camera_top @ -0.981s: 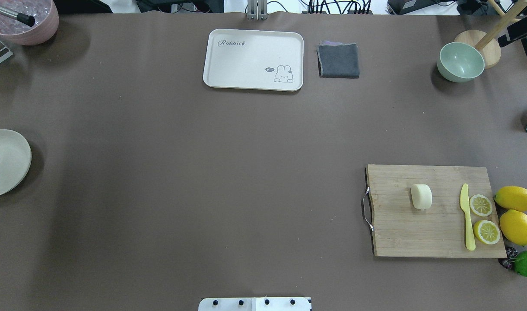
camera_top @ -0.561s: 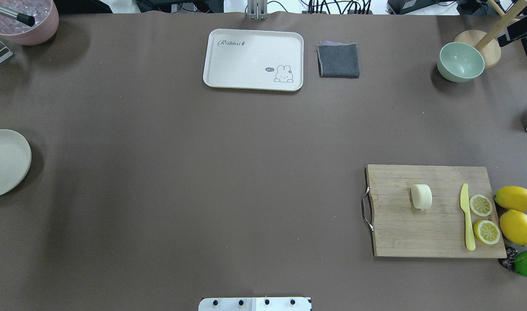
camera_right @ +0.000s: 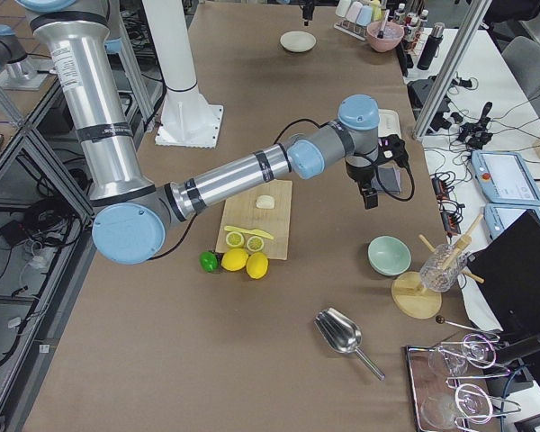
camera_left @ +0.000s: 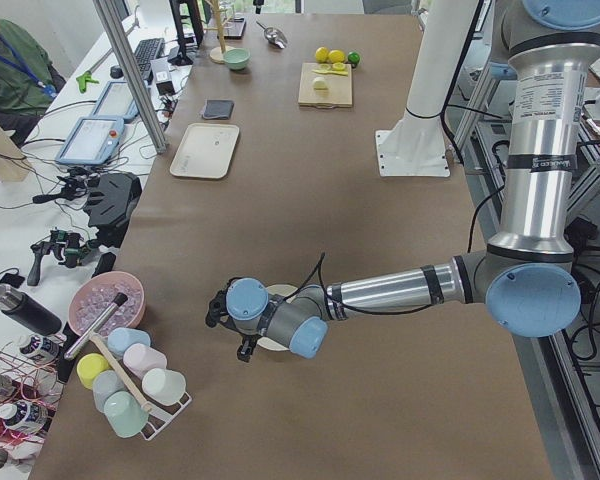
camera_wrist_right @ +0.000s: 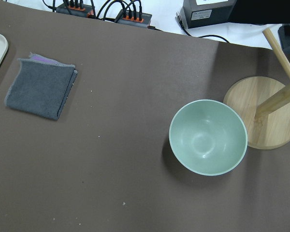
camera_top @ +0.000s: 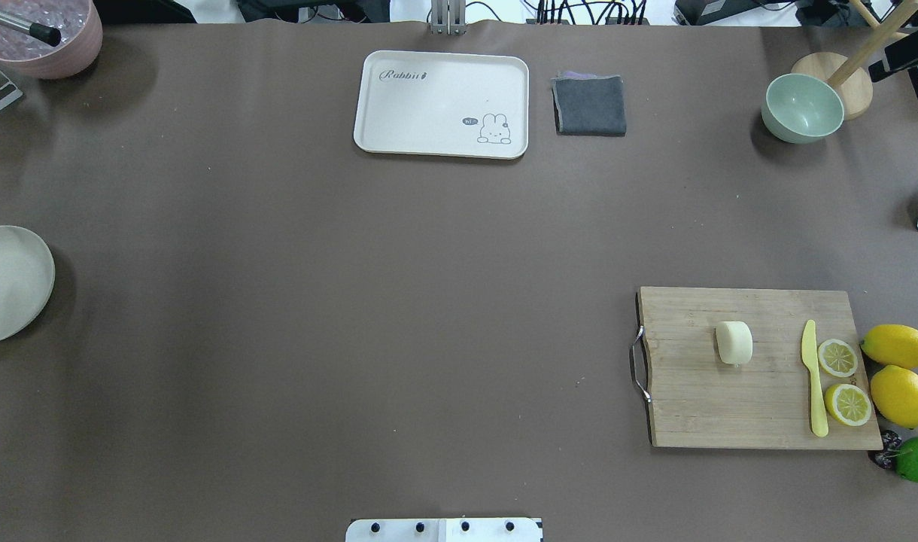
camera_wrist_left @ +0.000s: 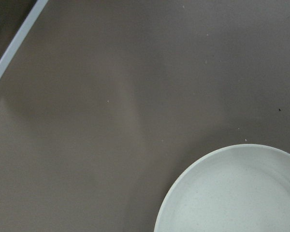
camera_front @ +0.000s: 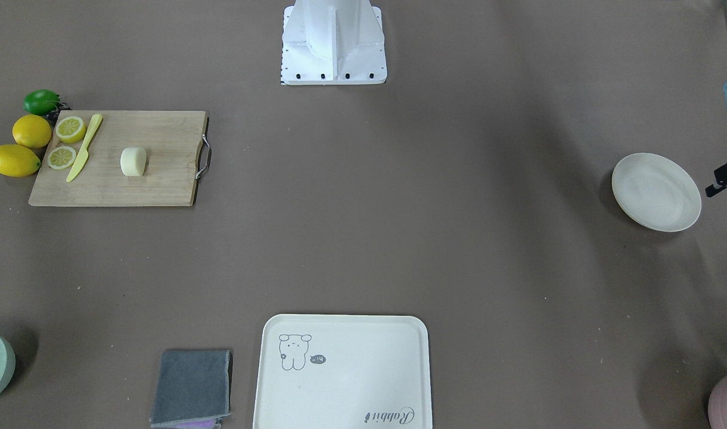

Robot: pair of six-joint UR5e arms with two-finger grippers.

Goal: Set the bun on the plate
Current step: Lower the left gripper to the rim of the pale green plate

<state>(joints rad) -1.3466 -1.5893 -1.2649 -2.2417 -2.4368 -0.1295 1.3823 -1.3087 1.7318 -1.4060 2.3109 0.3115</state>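
Pre-reach: bun [camera_top: 734, 342] on cutting board [camera_top: 700, 406], lower right; plate [camera_top: 7, 282] at left edge. Right end effector [camera_right: 369, 196] hangs clear, open and empty. Next, probably: left gripper descends to plate.

Bright even light; soft shadow beside plate [camera_top: 11, 282]; sharp focus.

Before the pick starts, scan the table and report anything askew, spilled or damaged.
Nothing stands out. The bun sits whole on the cutting board, and the plate lies flat and bare on the robot's left side.
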